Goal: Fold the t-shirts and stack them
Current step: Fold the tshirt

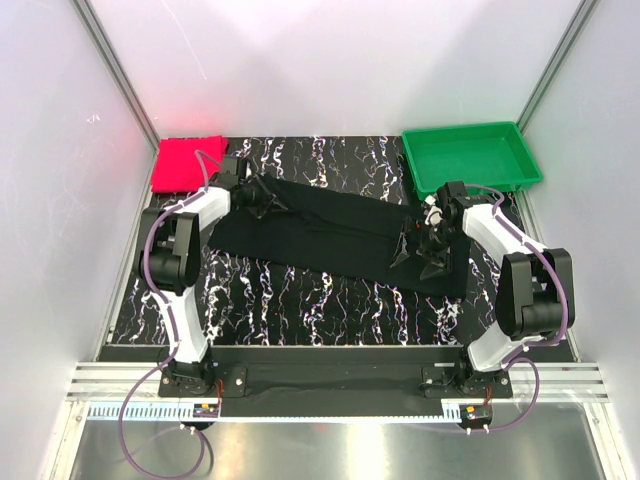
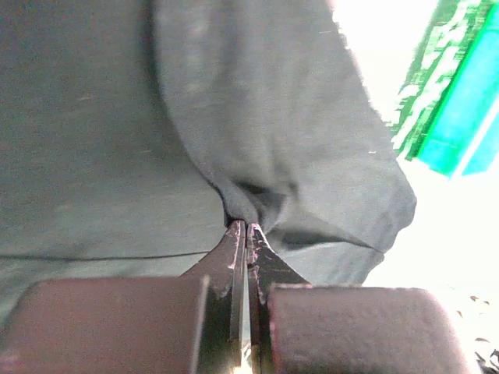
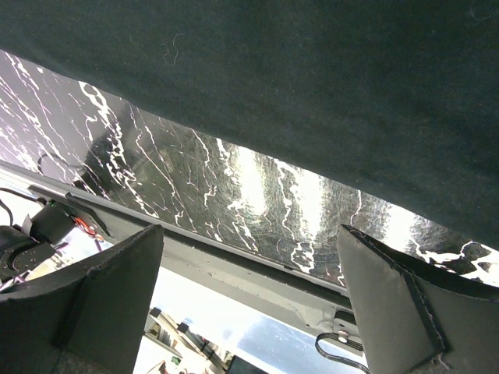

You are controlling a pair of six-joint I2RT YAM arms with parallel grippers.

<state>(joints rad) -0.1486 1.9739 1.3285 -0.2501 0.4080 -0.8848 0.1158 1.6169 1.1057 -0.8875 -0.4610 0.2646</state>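
Left fingers [image 2: 222, 273] on black t-shirt [image 2: 257, 101]; green tray [image 1: 478, 182] apart

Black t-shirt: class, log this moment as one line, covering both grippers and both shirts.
left gripper: shut on black t-shirt | right gripper: open, holding nothing | black t-shirt: stretched across table | red t-shirt: folded, far-left corner

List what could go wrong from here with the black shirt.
1. The left gripper is shut on only a small pucker of the black t-shirt; the cloth may slip out when lifted.
2. The right gripper stands open with no cloth between its fingers; if the left arm pulls alone, the shirt would likely drag and bunch across the table.
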